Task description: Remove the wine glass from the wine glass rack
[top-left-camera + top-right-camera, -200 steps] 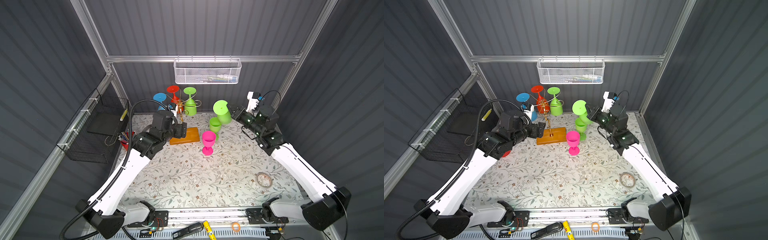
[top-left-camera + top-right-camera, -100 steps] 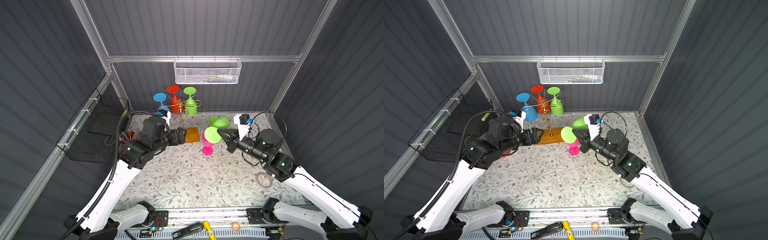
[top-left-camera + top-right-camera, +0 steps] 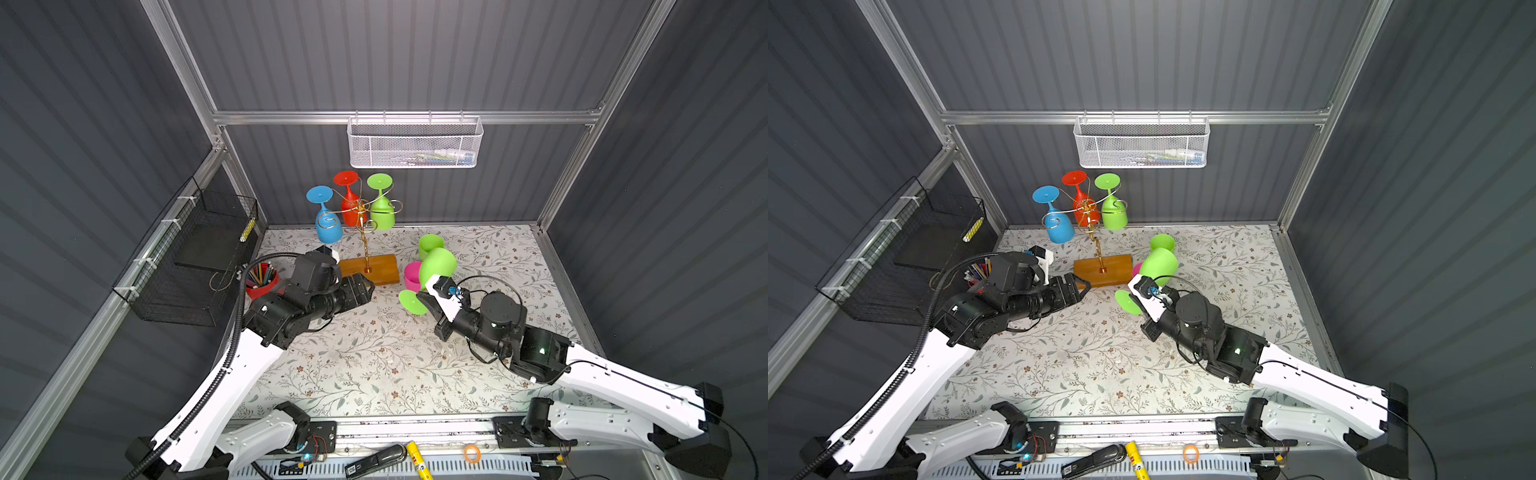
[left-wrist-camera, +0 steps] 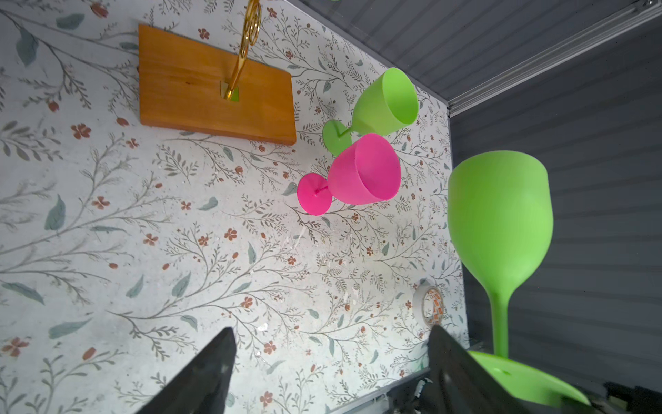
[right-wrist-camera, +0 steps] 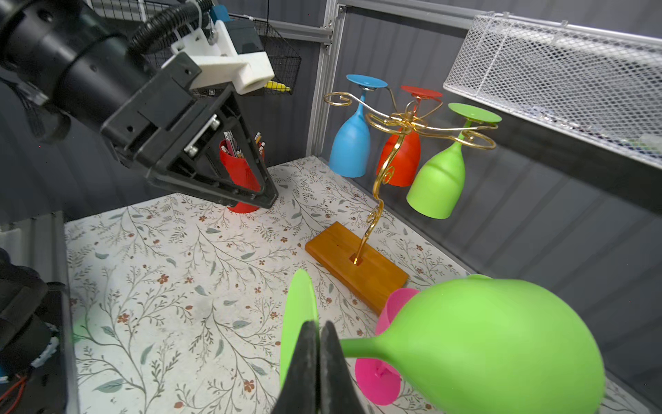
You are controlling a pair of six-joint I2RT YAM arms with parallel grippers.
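Between the pinched fingers of the right hand (image 5: 318, 335) sits the stem of a green wine glass (image 5: 483, 340), clamped right beside its foot. The glass is clear of the rack and tipped well off upright in the air above the floral counter (image 3: 374, 365). Just past its bowl, on the far side from that hand, a pink glass (image 3: 411, 275) and another green glass (image 3: 430, 245) stand upright on the counter, close together. Across from the right hand, the left hand (image 3: 360, 289) hovers with its fingers spread wide and nothing between them, near the wooden base (image 3: 376, 268) of the wine glass rack (image 5: 398, 123) but not touching it. Above and beyond the left hand, a blue glass (image 3: 328, 228), a red glass (image 3: 350, 203) and a third green glass (image 3: 382, 214) hang bowl-down from the rack's gold arms.
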